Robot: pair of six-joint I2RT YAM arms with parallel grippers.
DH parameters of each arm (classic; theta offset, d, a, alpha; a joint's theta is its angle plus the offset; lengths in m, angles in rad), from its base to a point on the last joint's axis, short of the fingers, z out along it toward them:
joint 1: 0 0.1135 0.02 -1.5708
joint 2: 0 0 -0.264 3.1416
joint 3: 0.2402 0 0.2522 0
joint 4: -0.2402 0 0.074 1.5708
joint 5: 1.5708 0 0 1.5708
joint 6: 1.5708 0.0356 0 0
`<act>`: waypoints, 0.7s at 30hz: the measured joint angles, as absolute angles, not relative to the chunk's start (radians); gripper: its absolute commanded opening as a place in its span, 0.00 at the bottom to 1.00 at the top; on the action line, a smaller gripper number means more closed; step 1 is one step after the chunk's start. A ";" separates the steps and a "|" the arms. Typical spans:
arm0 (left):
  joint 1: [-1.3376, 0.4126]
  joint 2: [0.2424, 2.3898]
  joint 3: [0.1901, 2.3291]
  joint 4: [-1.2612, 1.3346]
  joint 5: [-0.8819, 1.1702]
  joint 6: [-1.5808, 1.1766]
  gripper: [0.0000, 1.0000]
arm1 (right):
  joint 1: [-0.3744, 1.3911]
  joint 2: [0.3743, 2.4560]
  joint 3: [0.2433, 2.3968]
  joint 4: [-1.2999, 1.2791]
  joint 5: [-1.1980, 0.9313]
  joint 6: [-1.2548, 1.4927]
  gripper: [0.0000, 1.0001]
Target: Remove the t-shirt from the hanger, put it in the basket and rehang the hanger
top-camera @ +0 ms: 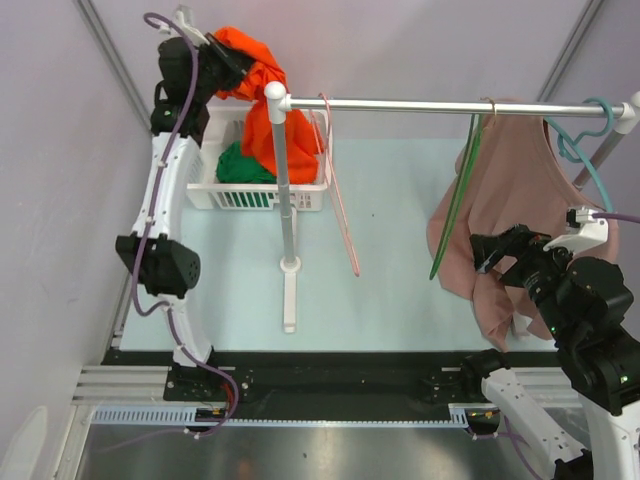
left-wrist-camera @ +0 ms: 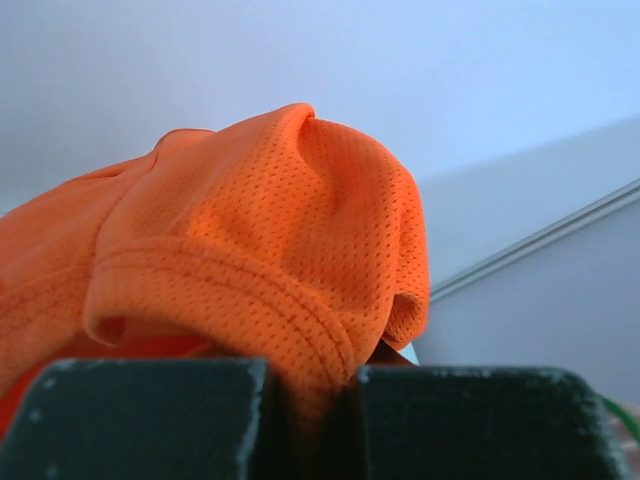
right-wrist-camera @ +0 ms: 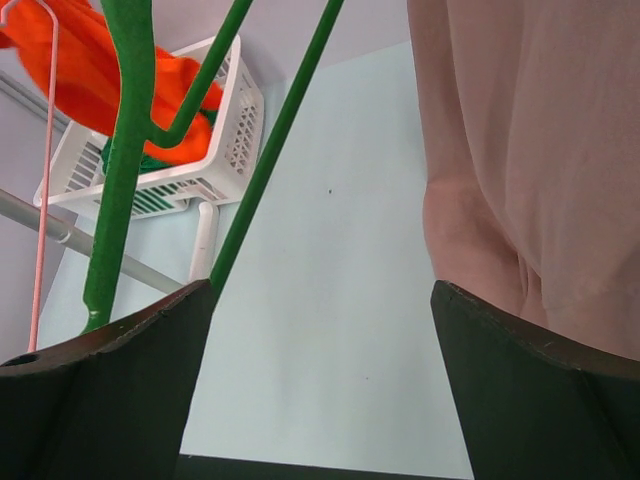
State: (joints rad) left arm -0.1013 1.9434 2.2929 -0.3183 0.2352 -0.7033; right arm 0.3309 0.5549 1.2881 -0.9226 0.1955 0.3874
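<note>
Left gripper point(left-wrist-camera: 306, 415): 2 jaws pressed together, clamped on hem of orange t-shirt point(left-wrist-camera: 250, 270). T-shirt off any hanger, bunched just beyond rail's point(top-camera: 400, 104) left end, hanging over white basket point(top-camera: 250, 198). 1 bare pink hanger point(top-camera: 341, 200) on rail near that end. Green hanger point(right-wrist-camera: 125, 150) and pink garment point(top-camera: 510, 190) toward rail's right end. Right gripper point(right-wrist-camera: 320, 390) below there, jaws wide apart, gripping nothing.

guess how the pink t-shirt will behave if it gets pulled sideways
Probably floppy: the pink t-shirt hangs in soft folds from the rail and would bunch rather than hold shape. Likely light: the cloth looks thin. A tug may set it swinging and knock the green hanger beside it.
</note>
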 measured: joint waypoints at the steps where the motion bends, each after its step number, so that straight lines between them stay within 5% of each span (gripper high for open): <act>1: -0.101 1.966 2.289 -0.314 0.248 -0.708 0.00 | 0.331 0.556 1.288 -0.923 0.196 0.387 0.95; 13: -0.101 2.316 2.218 -0.496 0.287 -0.762 0.03 | 0.332 0.566 1.288 -0.923 0.194 0.388 0.95; 15: -0.101 2.328 2.218 -0.548 0.274 -0.761 0.11 | 0.332 0.566 1.291 -0.923 0.194 0.389 0.95; 21: -0.102 2.321 2.245 -0.610 0.244 -0.744 0.58 | 0.332 0.566 1.307 -0.924 0.175 0.398 0.95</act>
State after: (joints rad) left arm -0.1017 2.3215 2.2452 -0.6098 0.2443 -0.7441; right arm 0.3321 0.5663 1.3071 -0.9237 0.1749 0.3977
